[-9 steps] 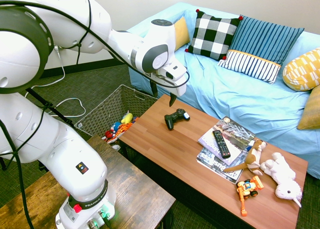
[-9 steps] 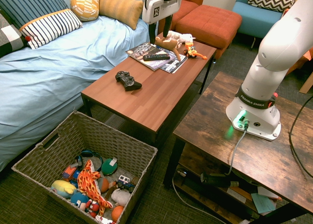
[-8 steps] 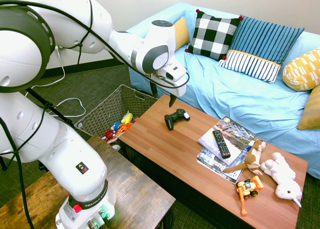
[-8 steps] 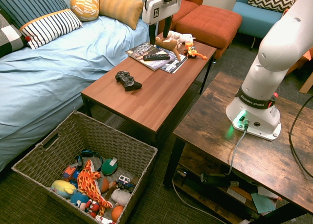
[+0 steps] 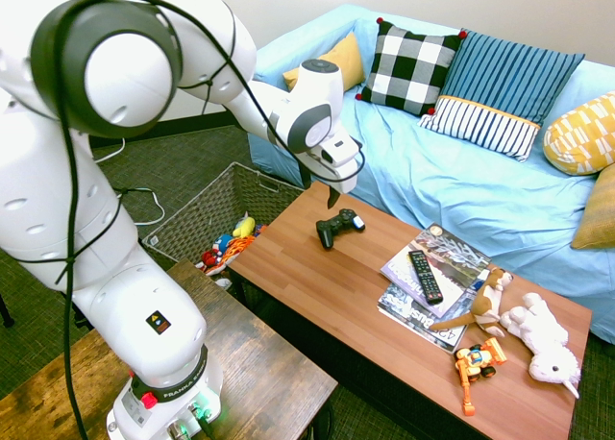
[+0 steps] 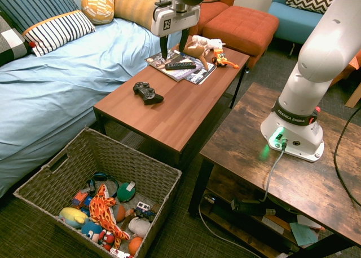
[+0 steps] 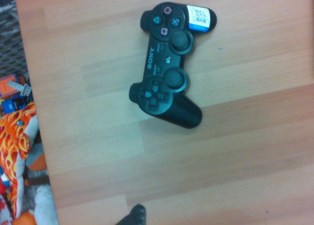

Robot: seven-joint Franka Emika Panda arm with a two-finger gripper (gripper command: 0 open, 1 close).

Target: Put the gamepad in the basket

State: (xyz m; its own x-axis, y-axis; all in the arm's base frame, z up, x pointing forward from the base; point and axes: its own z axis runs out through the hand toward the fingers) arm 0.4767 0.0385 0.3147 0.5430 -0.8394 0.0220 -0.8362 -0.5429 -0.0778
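The black gamepad (image 5: 339, 227) (image 6: 148, 92) lies flat on the reddish wooden coffee table (image 5: 327, 286), near its sofa-side edge at the basket end. In the wrist view the gamepad (image 7: 167, 72) fills the middle, with a white-and-blue sticker on one handle. My gripper (image 5: 332, 192) (image 6: 173, 48) hangs above the table just beyond the gamepad, fingers pointing down, open and holding nothing. The woven wicker basket (image 5: 207, 214) (image 6: 113, 154) stands on the carpet off the table's end, with several colourful toys inside.
At the table's other end lie a black remote (image 5: 426, 276) on magazines (image 5: 452, 253), plush animals (image 5: 543, 339) and an orange toy robot (image 5: 478, 361). A blue sofa (image 5: 461, 190) with pillows runs along the table. An orange ottoman (image 6: 242, 24) stands beyond.
The gripper has come lower and closer to the gamepad. The arm's elbow has swung higher and nearer the first exterior camera. The gamepad has not moved.
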